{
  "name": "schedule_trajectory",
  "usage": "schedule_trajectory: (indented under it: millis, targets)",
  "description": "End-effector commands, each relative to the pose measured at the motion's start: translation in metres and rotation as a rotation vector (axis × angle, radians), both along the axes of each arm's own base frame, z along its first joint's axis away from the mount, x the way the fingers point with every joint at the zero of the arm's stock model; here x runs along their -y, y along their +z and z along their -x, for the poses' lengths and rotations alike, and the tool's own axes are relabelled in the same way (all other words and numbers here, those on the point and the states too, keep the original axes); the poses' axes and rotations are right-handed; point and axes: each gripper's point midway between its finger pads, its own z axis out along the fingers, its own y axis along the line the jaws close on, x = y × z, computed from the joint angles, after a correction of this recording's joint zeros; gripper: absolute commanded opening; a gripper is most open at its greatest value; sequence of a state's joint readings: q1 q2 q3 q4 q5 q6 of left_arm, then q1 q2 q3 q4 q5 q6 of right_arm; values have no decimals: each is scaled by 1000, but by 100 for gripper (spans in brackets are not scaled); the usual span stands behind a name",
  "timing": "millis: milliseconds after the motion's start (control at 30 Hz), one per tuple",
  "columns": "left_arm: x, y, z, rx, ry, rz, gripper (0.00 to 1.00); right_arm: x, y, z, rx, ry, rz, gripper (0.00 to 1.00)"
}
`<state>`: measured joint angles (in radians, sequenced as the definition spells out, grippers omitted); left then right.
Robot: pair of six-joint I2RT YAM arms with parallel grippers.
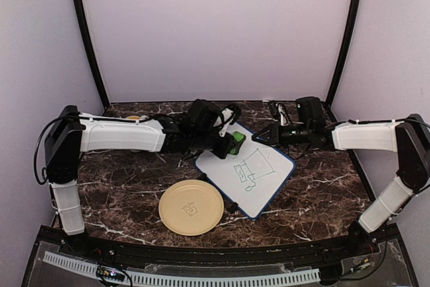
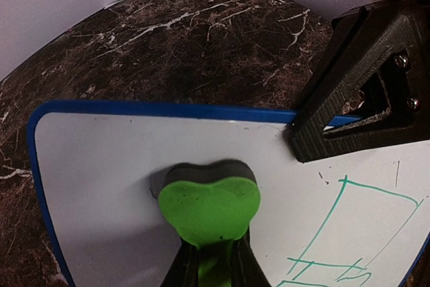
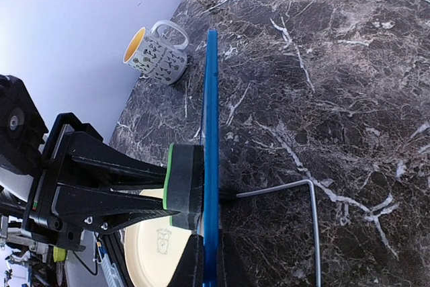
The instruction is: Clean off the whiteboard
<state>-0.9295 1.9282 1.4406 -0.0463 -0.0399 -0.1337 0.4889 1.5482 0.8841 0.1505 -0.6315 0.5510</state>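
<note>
The whiteboard [image 1: 272, 181] lies diagonally mid-table, slightly right of centre, with a green marker drawing [image 1: 247, 169] on its face. The left gripper [image 1: 230, 142] is clamped on a green heart-shaped eraser [image 1: 237, 138], which presses on the board's far corner, on a bare patch beside the drawing. The right gripper [image 1: 261, 136] pinches the board's far edge, its jaws closed over the blue frame. A pale-yellow plate [image 1: 191, 207] sits toward the near edge, just beside the board. A patterned mug [image 3: 153, 52] stands toward the far left corner, well apart.
</note>
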Motion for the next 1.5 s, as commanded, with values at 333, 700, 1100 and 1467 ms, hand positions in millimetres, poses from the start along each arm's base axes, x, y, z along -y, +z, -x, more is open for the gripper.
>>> schedule_trajectory:
  millis: [333,700,1100,1467]
  targets:
    - [-22,-22,15,-43,1,-29,36,-6,-17,12,-29,54,33,0]
    - [-14,-15,6,-23,6,-23,36,-5,-16,12,-28,53,35,0]
    - [-14,-28,12,-57,-4,-24,15,-5,-17,12,-29,53,38,0]
    - [7,4,-3,-4,-21,16,6,-4,-19,13,-31,51,42,0]
